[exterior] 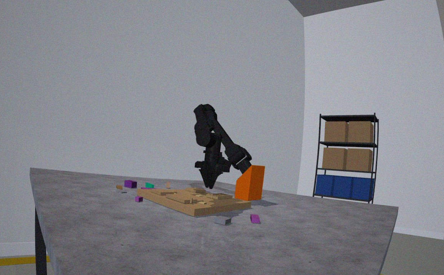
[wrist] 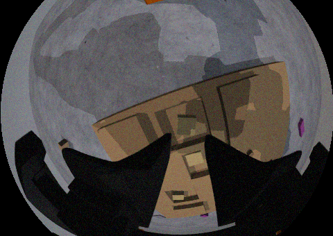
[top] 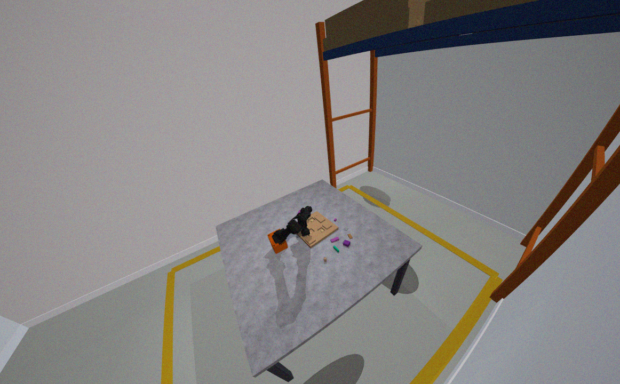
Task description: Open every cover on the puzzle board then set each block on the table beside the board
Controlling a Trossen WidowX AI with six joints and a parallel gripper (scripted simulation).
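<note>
The wooden puzzle board lies flat on the table. It has raised covers, among them a flat one at its left in the wrist view. A square well in shadow and a pale square well show between and beyond my fingertips; a smaller pale square lies farther down. I cannot tell whether these hold blocks. My gripper is partly open and empty, a little above the board. The fingers hide parts of the board in the wrist view.
Around the board lie a purple block, a teal piece, a tan piece, a grey piece, a magenta block and others. The orange base stands beside the board.
</note>
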